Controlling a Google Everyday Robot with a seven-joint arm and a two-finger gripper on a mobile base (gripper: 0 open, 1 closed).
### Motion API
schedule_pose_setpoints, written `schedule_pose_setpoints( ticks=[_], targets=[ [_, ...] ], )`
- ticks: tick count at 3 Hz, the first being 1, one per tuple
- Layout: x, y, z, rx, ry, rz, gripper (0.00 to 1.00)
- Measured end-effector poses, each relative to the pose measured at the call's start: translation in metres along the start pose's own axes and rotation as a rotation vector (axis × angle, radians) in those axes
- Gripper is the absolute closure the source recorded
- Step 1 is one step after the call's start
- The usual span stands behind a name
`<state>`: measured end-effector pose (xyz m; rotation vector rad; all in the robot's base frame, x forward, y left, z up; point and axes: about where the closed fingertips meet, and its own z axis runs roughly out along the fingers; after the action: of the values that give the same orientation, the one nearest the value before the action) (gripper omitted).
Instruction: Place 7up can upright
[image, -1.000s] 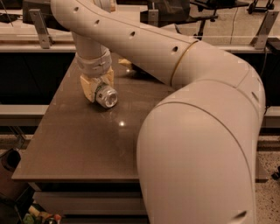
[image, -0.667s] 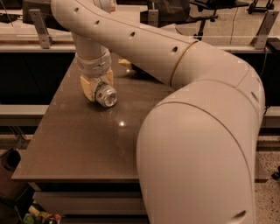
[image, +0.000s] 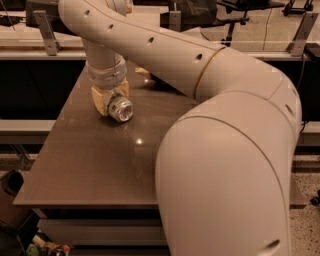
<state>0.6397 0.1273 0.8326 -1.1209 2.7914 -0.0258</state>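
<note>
The 7up can (image: 120, 108) lies on its side on the brown table (image: 90, 160) near the far left, its shiny silver end facing me. My gripper (image: 111, 100) comes straight down on it from above. Its cream fingers (image: 100, 100) sit on either side of the can's body and are shut on it. The can's label is mostly hidden behind the fingers. The can rests at table level, tilted end-on toward the front right.
My large white arm (image: 225, 150) fills the right half of the view and hides the table's right side. A pale object (image: 142, 73) lies on the table behind the gripper. Benches and metal posts (image: 45, 30) stand beyond the far edge.
</note>
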Motion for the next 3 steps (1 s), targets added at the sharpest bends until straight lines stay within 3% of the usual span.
schedule_pose_setpoints(
  ticks=[3],
  targets=[
    [0.037,-0.050,-0.023,-0.031,-0.154,0.060,1.00]
  ],
)
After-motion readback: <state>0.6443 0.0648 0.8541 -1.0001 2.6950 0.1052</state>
